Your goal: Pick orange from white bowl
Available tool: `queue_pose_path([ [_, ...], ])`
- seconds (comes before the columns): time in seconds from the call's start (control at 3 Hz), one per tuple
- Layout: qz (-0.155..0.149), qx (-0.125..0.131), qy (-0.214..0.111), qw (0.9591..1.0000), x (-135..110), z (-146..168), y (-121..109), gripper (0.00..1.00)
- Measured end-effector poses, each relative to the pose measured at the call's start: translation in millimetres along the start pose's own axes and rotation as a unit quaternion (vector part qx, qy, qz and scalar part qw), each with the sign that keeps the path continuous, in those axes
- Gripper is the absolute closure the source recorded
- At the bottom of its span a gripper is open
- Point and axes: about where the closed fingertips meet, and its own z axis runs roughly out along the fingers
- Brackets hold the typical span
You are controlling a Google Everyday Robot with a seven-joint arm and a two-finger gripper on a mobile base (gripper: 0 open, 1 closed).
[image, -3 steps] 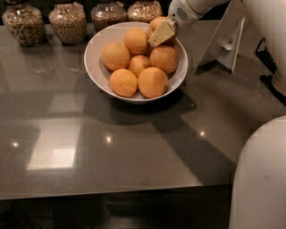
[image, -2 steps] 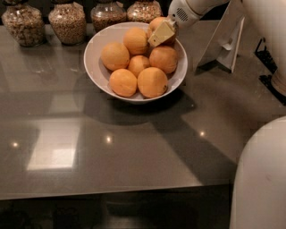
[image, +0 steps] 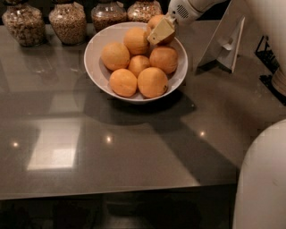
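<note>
Grey glossy table (image: 134,152), grain jars (image: 67,22) along its back edge. The white bowl (image: 96,67) holds oranges. The gripper (image: 161,31) is at the bowl's far right rim, against the rearmost orange (image: 154,19). It is clamped on the orange.

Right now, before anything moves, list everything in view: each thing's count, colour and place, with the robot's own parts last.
bowl: one, white, back centre of the table.
back-right orange: one, orange, in the bowl, partly behind the gripper.
other oranges: six, orange, piled in the bowl.
jars: four, glass with brownish grain, along the table's back edge.
stand: one, white, right of the bowl.
table: one, glossy grey.
gripper: one, pale yellow, at the bowl's back right.
arm: one, white, top right.
body: white, lower right.
</note>
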Motion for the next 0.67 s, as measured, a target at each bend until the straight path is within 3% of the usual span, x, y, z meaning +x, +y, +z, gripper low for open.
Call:
queue_pose_path([
  [0.67, -0.048, 0.012, -0.027, 0.9984, -18.5, -37.5, 18.2, 1.0],
])
